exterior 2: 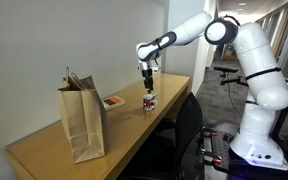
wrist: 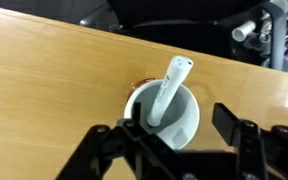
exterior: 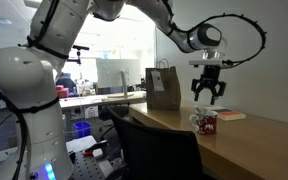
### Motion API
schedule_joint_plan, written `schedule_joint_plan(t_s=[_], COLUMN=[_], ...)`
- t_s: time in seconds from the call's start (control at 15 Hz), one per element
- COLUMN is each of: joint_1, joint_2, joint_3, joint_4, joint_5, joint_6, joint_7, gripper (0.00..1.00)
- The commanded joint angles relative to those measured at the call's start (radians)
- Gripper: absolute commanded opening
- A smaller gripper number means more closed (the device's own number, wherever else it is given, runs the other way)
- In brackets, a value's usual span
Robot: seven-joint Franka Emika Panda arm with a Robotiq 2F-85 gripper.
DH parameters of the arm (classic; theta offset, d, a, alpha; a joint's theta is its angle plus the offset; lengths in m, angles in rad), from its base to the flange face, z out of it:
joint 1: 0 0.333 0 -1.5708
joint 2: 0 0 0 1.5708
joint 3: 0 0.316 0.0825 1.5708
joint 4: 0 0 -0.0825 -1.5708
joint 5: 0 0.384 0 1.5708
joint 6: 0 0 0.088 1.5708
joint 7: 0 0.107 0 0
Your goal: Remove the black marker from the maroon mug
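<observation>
The gripper hangs over the mug, clear of its rim, with the fingers spread wide and holding nothing. In the wrist view the gripper looks almost straight down: one finger shows on each side of the mug, and the gap between them is about as wide as the mug.

The marker stands inside the mug, leaning against the inner wall. Its upper end rises above the rim, toward the top of the wrist view. There it looks pale grey rather than black. It is just visible in both exterior views.

The mug stands upright on the wooden table, near the front edge. A flat red-and-white book lies just beside it. A brown paper bag stands upright farther along the table, well apart from the mug.

In an exterior view the arm reaches across from its base, with the gripper just above the mug and the bag nearer the camera.
</observation>
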Motion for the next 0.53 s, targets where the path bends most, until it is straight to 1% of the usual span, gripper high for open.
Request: schedule_joint_plan(t_s=[0.0, 0.07, 0.13, 0.2, 0.27, 0.47], joint_1=[-0.027, -0.031, -0.032, -0.035, -0.037, -0.04], joint_2=[0.063, 0.077, 0.088, 0.101, 0.112, 0.146], joint_3=[0.024, 0.029, 0.03, 0.033, 0.034, 0.035], joint_4=[0.087, 0.098, 0.107, 0.118, 0.127, 0.157], joint_5=[0.018, 0.02, 0.017, 0.017, 0.018, 0.017], joint_6=[-0.079, -0.087, -0.094, -0.101, -0.107, -0.128], joint_7=[0.01, 0.01, 0.014, 0.017, 0.019, 0.025], gripper=[0.71, 0.65, 0.69, 0.67, 0.68, 0.65])
